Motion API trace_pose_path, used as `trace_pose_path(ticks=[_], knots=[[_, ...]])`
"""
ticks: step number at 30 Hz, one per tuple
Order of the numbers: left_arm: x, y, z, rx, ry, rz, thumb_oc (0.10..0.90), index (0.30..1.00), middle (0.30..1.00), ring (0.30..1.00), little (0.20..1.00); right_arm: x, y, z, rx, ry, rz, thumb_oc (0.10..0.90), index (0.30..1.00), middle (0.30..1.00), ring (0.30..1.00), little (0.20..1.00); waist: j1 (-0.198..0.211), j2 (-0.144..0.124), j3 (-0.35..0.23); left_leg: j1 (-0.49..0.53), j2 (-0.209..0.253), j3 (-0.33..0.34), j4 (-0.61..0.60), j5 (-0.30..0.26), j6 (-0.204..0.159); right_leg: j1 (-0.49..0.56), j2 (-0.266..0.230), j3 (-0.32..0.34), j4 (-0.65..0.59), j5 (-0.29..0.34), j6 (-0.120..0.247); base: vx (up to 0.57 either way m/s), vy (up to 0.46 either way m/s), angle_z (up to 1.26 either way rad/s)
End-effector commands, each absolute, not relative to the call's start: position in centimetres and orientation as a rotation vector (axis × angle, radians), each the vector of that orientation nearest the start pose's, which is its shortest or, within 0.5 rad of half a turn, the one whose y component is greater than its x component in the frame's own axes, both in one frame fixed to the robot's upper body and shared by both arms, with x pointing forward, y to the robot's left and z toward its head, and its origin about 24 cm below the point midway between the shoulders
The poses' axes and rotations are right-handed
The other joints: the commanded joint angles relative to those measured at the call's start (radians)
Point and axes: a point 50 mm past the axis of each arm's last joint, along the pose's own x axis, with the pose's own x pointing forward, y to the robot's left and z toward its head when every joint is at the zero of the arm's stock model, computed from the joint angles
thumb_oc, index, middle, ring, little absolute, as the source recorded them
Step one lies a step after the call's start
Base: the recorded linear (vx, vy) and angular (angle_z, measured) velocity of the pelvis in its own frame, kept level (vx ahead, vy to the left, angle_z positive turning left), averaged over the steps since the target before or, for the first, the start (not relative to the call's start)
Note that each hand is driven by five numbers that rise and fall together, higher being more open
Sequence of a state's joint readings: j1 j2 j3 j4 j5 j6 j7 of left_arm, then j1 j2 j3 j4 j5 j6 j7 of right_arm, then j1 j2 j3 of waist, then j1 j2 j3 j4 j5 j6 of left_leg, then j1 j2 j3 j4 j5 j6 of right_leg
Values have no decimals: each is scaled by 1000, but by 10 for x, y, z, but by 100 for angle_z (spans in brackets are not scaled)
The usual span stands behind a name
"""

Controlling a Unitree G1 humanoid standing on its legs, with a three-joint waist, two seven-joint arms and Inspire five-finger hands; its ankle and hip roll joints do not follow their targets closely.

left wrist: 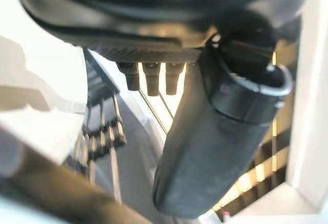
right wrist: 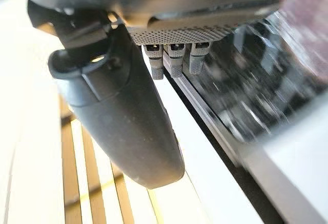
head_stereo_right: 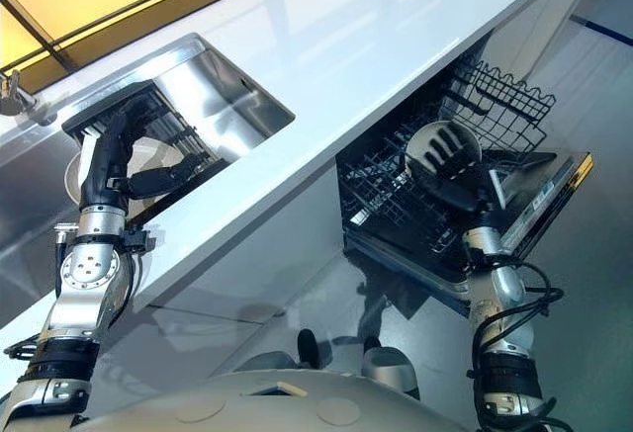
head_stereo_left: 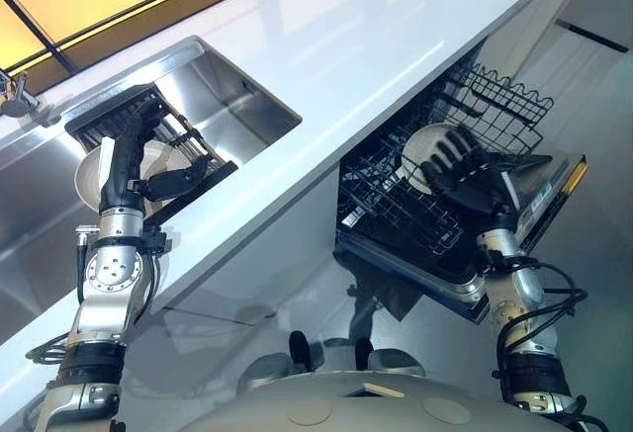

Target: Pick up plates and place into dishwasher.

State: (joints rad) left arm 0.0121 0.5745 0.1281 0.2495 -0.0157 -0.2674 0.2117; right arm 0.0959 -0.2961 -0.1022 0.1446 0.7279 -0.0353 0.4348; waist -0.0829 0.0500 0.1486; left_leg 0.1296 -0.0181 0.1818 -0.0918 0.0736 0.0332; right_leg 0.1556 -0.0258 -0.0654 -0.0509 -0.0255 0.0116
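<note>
We have our right hand [head_stereo_left: 465, 170] open, fingers against the face of a plate standing on edge in the dishwasher rack [head_stereo_left: 396, 205].

no readable text, labels, numbers or signs anywhere

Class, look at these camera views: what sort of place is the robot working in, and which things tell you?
Most likely a kitchen: a steel sink set in a white counter, an open dishwasher below with wire racks, and plates in a rack.
</note>
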Motion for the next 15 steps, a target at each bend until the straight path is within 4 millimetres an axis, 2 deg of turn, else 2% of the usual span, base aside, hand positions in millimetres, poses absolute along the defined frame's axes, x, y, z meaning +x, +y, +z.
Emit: trace_pose_path(ticks=[1,6,11,15], knots=[[261,345,141,756,-299,512,800,900,900,900,900,234,-207,49,446,-102,465,800,900,900,900,900,-10,0,-75,17,-53,26,51,-148,14,-92,-32,-62,94,-29,91,-35,69,-12],[263,373,164,855,-252,587,800,900,900,900,900,224,-204,25,396,44,542,800,900,900,900,900,-19,7,-71,11,-56,33,51,-148,17,-109,-39,-58,114,-31,100,-23,39,-4],[262,390,183,920,-231,663,800,900,900,900,900,211,-197,3,269,181,615,800,900,900,900,900,-20,11,-63,5,-59,32,51,-147,19,-120,-44,-61,127,-32,108,-17,17,-4],[262,400,195,959,-198,687,800,900,900,900,900,204,-195,-7,180,251,636,800,900,900,900,900,-16,13,-54,3,-60,25,49,-145,18,-123,-46,-68,133,-32,111,-3,-2,0]])
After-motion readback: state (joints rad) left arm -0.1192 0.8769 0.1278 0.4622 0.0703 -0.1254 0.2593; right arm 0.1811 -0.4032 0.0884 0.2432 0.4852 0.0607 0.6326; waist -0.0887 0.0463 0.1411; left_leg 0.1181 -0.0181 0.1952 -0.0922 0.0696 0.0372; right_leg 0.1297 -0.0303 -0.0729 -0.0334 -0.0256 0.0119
